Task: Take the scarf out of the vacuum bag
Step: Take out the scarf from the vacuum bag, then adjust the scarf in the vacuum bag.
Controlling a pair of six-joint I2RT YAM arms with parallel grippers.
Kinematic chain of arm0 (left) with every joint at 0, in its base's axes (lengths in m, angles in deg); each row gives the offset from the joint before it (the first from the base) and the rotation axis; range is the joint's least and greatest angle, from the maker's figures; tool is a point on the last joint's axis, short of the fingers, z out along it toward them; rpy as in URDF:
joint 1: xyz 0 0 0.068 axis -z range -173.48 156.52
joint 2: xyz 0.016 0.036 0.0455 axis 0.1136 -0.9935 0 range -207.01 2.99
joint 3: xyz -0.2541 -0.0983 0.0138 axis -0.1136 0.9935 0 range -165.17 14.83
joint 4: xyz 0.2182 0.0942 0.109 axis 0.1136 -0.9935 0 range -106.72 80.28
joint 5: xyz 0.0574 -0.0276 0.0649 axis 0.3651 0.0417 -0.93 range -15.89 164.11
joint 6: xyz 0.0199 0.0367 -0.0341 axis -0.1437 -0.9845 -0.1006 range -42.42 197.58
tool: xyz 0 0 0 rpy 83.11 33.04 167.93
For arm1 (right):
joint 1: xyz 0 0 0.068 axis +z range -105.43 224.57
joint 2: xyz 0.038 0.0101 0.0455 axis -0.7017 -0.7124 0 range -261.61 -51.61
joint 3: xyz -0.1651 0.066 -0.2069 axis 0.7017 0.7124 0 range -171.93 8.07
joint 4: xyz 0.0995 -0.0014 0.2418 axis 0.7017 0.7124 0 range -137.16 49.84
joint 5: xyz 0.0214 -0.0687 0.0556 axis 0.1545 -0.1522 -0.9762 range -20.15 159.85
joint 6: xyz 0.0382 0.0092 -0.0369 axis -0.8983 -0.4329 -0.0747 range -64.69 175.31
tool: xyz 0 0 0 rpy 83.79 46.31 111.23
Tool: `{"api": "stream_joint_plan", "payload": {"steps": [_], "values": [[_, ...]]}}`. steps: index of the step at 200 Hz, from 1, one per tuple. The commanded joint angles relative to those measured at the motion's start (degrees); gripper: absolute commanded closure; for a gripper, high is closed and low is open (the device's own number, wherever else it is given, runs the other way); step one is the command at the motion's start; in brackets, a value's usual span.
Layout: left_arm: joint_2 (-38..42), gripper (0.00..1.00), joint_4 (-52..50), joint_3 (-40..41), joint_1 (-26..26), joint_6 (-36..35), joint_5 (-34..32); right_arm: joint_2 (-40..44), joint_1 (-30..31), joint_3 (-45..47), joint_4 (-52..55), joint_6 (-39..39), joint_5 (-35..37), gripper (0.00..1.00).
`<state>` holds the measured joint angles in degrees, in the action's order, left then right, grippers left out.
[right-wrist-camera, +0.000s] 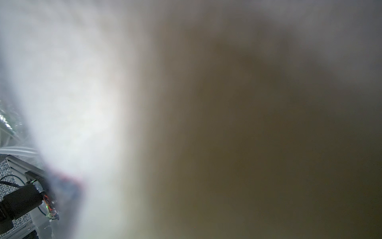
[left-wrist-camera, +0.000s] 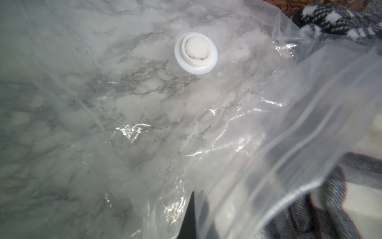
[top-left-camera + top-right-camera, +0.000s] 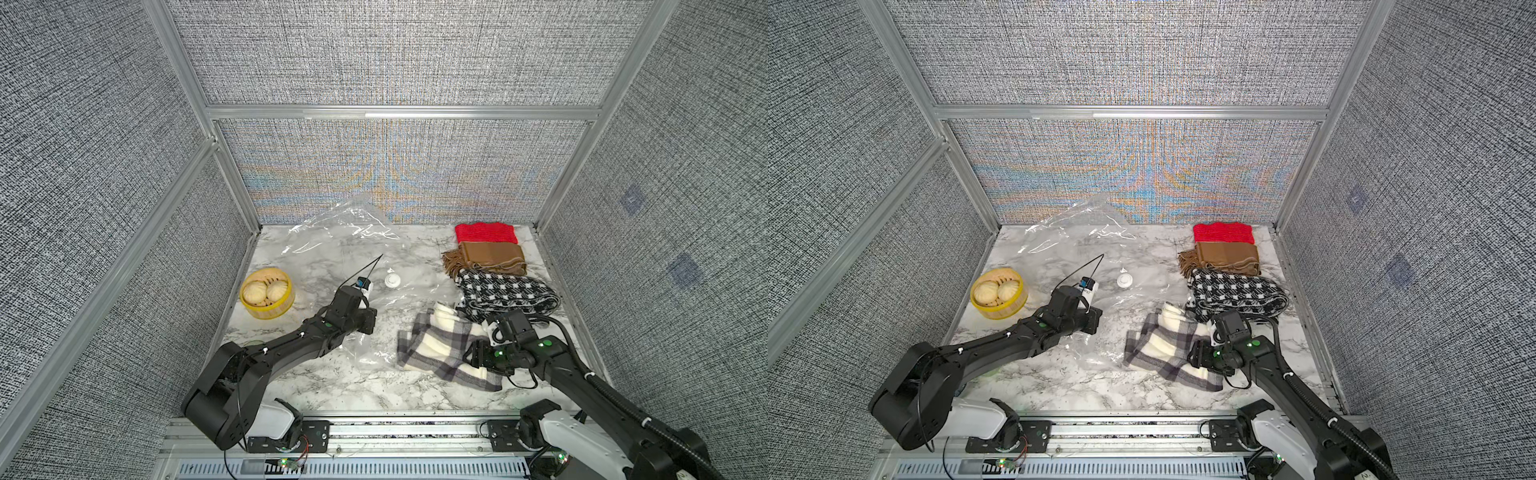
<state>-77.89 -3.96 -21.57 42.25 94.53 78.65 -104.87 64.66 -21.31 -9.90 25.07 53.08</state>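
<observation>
**Bag pinned down, scarf almost clear**

Far left of the valve cap [image 3: 392, 280], a bamboo steamer [image 3: 267, 293] of buns sits off the film, out of the way of the work. Just left of the cap and nearer the robot, the left gripper [image 2: 190, 211] is clenched. It appears to pinch the vacuum bag [image 3: 332, 241] so the slack film cannot slide along with the cloth. Around the cap the bag lies flat and looks empty.

Right of the cap and nearer the robot, the plaid scarf [image 3: 436, 349] lies crumpled at the bag's open edge, mostly outside it. Its left edge is under film. The right gripper [image 3: 473, 356] sits at the scarf's right side. Cloth smothers its wrist camera, so I cannot tell whether it is grasping or has released.

Far right of the cap, a red scarf [image 3: 486, 232], a brown scarf [image 3: 490, 257] and a checked scarf [image 3: 507, 291] lie set aside.
</observation>
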Motion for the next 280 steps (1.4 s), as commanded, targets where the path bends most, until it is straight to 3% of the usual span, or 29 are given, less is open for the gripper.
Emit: {"api": "stream_joint_plan", "payload": {"steps": [1, 50, 73, 102, 137, 175, 216, 246, 280], "values": [[-0.7, 1.0, 2.3, 0.3, 0.5, 0.8, -0.3, 2.1, 0.0, -1.4, 1.0, 0.5, 2.5, 0.01], [1.9, 1.0, 1.5, 0.8, 0.6, 0.4, -3.4, 5.3, -0.3, -9.9, 7.9, 0.3, 13.5, 0.01], [2.4, 1.0, 1.4, 1.1, 0.6, 0.4, -3.7, 6.6, -0.3, -12.3, 8.2, 0.4, 14.4, 0.01], [2.0, 1.0, 2.3, 1.4, 0.6, 0.6, -2.8, 4.3, 1.1, -12.4, 4.7, 0.7, 10.4, 0.01], [2.0, 1.0, 2.1, 1.4, 0.6, 0.7, -2.4, 1.2, 2.4, -17.3, 10.1, -1.2, 21.6, 0.01], [3.8, 1.0, 1.8, 1.8, 0.6, 1.0, -2.6, 1.0, 2.9, -26.4, 12.9, -0.4, 25.1, 0.01], [3.9, 1.0, 2.1, 1.8, 0.7, 1.3, -2.1, -1.3, 14.6, -26.2, 7.0, -2.7, 19.6, 0.01], [2.8, 1.0, 2.8, 1.7, 0.7, 1.6, -0.9, -12.9, 23.3, -28.0, 5.0, -2.0, 30.6, 0.01], [1.9, 1.0, 2.9, 1.4, 0.7, 1.9, -0.4, -22.2, 24.1, -30.6, 1.7, -1.3, 36.9, 0.08]]}}
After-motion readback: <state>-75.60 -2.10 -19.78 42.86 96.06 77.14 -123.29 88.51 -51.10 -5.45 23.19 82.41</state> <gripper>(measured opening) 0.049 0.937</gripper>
